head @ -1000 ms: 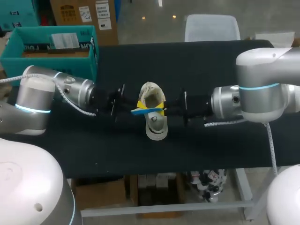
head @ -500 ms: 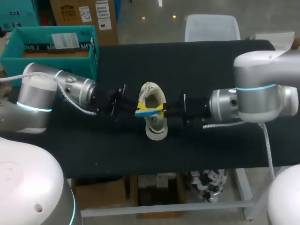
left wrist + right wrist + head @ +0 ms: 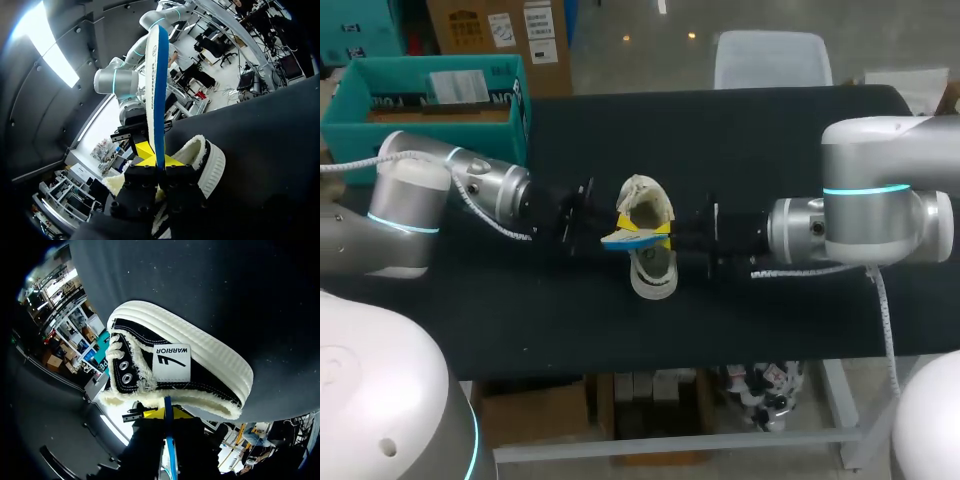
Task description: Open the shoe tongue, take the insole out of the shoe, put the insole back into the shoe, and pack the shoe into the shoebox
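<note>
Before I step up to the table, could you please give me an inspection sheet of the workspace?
Surface: black tabletop.
Job's things: black canvas shoe with white sole and fleecy lining sits mid-table; blue-and-white insole held on edge at its opening; teal cardboard shoebox at the rear left corner.
Clutter: nothing seen.
Hands: left hand and right hand both shut on the insole, from opposite sides.
Cables: white left-arm cable; white right-arm cable.
Surroundings: cardboard boxes and a white chair behind the table; more boxes under it.
</note>
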Available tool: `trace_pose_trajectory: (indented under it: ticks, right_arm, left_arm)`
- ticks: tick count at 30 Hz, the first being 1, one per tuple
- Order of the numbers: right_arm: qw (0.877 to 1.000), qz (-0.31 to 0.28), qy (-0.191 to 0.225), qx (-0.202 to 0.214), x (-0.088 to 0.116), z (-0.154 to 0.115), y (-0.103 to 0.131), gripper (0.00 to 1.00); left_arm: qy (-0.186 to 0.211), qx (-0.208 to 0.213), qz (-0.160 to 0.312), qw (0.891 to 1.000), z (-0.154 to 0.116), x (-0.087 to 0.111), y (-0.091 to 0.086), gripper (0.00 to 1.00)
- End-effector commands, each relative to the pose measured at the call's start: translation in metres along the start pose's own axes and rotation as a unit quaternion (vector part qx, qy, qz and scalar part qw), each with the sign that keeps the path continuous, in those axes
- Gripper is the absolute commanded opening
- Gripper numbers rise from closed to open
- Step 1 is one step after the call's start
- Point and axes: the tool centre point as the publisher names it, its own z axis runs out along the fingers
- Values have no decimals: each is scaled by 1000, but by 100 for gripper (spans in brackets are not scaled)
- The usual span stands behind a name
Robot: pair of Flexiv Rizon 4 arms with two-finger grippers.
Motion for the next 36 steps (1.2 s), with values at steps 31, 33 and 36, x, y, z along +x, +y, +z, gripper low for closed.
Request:
trace_pose_trajectory:
  ticks: [31, 33, 36]
  right_arm:
    - [999, -14, 39, -23, -6, -7, -18, 61]
    - [999, -13, 40, -20, -6, -6, -17, 49]
    - [999, -13, 38, -14, -5, -2, -16, 31]
  left_arm:
    - [12, 6, -3, 1000, 5, 2, 10, 0]
    - [11, 5, -4, 1000, 5, 2, 10, 0]
    - [11, 4, -4, 1000, 5, 2, 10, 0]
